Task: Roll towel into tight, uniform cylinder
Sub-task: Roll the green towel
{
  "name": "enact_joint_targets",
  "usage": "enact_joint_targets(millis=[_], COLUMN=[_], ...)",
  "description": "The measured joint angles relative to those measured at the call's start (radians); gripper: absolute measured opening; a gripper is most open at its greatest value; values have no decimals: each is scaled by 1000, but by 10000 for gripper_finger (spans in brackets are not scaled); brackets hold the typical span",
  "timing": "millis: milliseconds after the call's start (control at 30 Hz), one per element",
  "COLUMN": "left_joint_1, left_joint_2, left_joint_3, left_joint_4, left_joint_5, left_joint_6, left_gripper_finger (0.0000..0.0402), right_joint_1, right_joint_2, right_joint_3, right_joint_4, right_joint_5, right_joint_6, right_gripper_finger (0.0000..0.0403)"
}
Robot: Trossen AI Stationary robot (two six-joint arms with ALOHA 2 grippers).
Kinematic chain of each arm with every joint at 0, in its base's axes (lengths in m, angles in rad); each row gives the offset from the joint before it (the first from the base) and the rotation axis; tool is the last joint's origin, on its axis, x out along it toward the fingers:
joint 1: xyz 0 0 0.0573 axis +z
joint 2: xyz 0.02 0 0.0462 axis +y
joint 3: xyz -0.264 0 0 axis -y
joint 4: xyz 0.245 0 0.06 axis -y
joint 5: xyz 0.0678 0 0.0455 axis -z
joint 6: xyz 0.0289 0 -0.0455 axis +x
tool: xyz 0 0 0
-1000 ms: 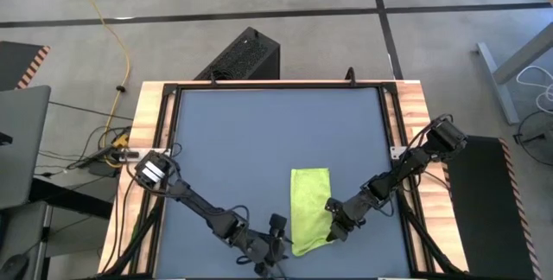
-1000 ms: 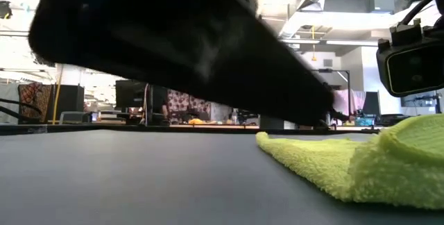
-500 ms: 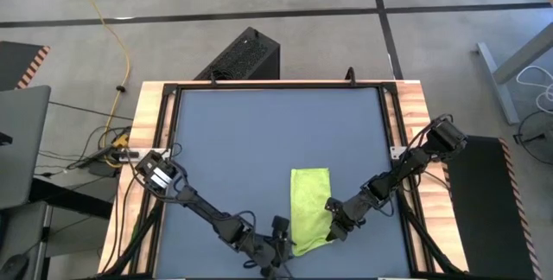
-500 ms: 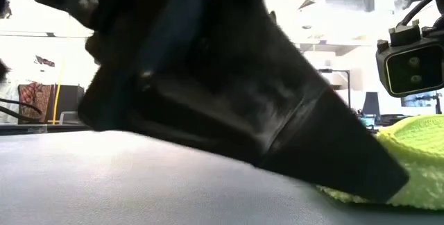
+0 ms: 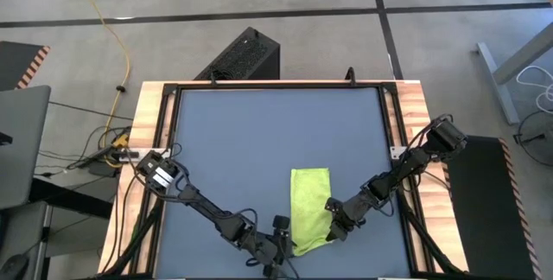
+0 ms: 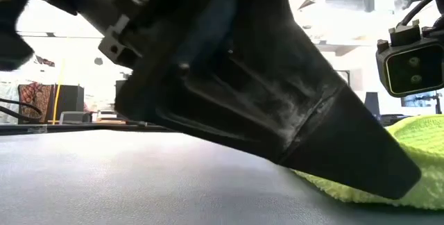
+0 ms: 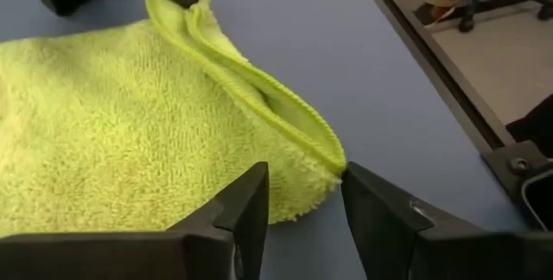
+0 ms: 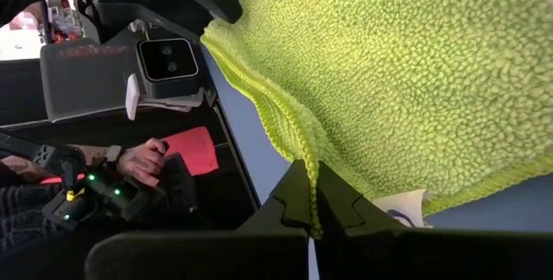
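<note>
Overhead looking down, table-level across, wrists close on towel (image 7: 130, 124)

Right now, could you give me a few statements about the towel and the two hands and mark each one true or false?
1. The right hand is shut on an edge of the towel. True.
2. The towel is already rolled into a tight cylinder. False: it lies mostly flat on the mat, with one edge lifted.
3. The left hand has its fingers apart on either side of a towel corner. True.
4. The towel sits at the far edge of the mat, away from both arms. False: it lies near the close edge, between the two hands.
5. The left hand is parked off the mat. False: it is low at the towel's near corner.
</note>
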Motion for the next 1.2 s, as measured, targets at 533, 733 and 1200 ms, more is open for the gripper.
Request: enact_joint_targets(millis=[533,733,1200], left_joint_1=[7,7,61], left_joint_2=[0,-1,-36], left_joint_3=[0,-35,-50], left_joint_4=[-21,-5,24], left_joint_5=[33,26,137], left_joint_6=[-70,-210,-260], left_gripper_finger=[4,0,0], right_joint_1=[18,65,104], right_joint_2=[0,0,0], right_joint_3=[0,0,0], right_joint_4=[4,6,7], right_joint_5=[8,16,15], right_joint_6=[22,65,109], right_gripper_finger=[17,17,17])
